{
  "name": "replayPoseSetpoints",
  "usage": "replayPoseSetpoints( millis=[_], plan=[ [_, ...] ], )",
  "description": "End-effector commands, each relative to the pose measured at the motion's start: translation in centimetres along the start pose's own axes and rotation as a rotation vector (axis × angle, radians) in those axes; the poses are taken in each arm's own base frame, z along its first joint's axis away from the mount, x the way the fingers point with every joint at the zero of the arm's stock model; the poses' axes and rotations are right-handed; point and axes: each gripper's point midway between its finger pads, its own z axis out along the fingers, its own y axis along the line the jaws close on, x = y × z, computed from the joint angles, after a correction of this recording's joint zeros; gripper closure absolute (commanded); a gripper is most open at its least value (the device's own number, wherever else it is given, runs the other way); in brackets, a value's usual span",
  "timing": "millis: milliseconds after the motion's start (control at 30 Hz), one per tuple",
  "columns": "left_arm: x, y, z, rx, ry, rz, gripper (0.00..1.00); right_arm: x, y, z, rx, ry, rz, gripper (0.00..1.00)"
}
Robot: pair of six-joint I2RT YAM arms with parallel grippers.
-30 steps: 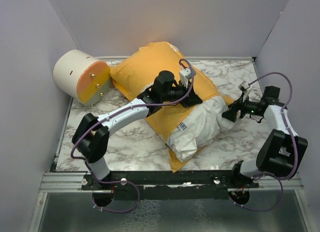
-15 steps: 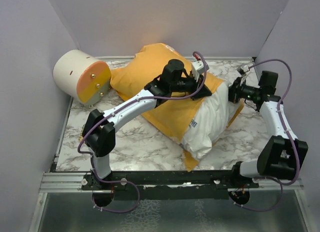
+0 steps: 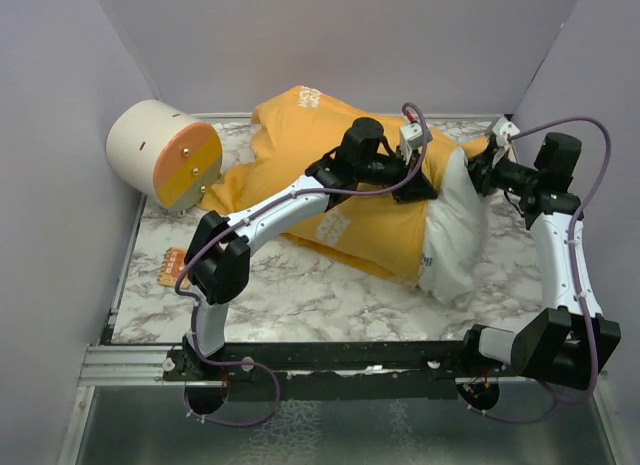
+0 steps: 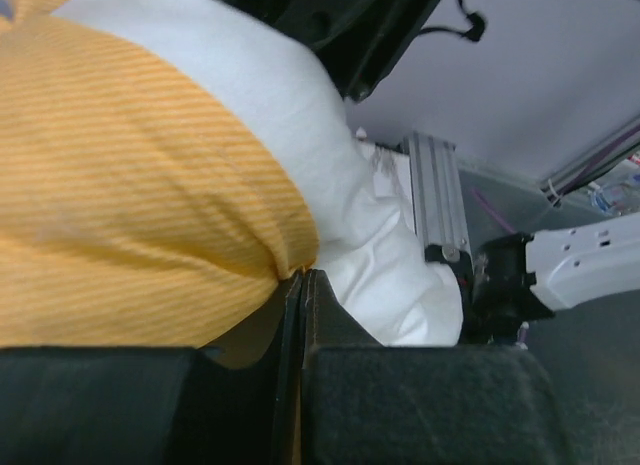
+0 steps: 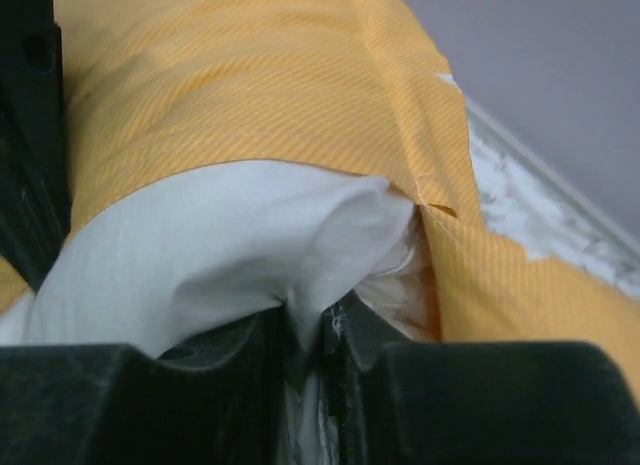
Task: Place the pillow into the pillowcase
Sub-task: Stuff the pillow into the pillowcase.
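The orange-yellow pillowcase [image 3: 340, 220] with white lettering lies stretched across the table's far middle. The white pillow [image 3: 455, 235] sticks out of its open right end, most of it inside the case. My left gripper [image 3: 418, 183] is shut on the pillowcase's opening hem; the left wrist view shows orange fabric [image 4: 130, 185] pinched at the jaw tips [image 4: 300, 280], with the pillow [image 4: 380, 275] beside it. My right gripper [image 3: 478, 173] sits at the pillow's far right corner. In the right wrist view it [image 5: 305, 325] is shut on a fold of white pillow fabric [image 5: 200, 235] under the case's edge [image 5: 250, 75].
A cream-and-orange cylinder [image 3: 165, 150] lies at the far left against the wall. A small orange card [image 3: 175, 268] rests on the marble table [image 3: 300, 295] near the left edge. Grey walls close in the left, back and right sides.
Both arms moved toward the far right, dragging pillow and pillowcase with them. The right gripper closed on the pillow's corner. The case now covers more of the pillow.
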Motion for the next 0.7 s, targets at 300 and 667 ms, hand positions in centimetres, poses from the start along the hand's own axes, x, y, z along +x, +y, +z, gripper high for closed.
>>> replayPoseSetpoints(
  millis=[300,667],
  plan=[
    [2.0,-0.8,-8.2,-0.264,-0.062,-0.038,0.47,5.5,5.7,-2.5,-0.182,0.258,-0.074,0.44],
    [14.1,-3.4,-15.6,-0.422,-0.022,-0.401,0.28,-2.7,3.4,-5.4,-0.033,0.267,-0.334,0.05]
  ],
)
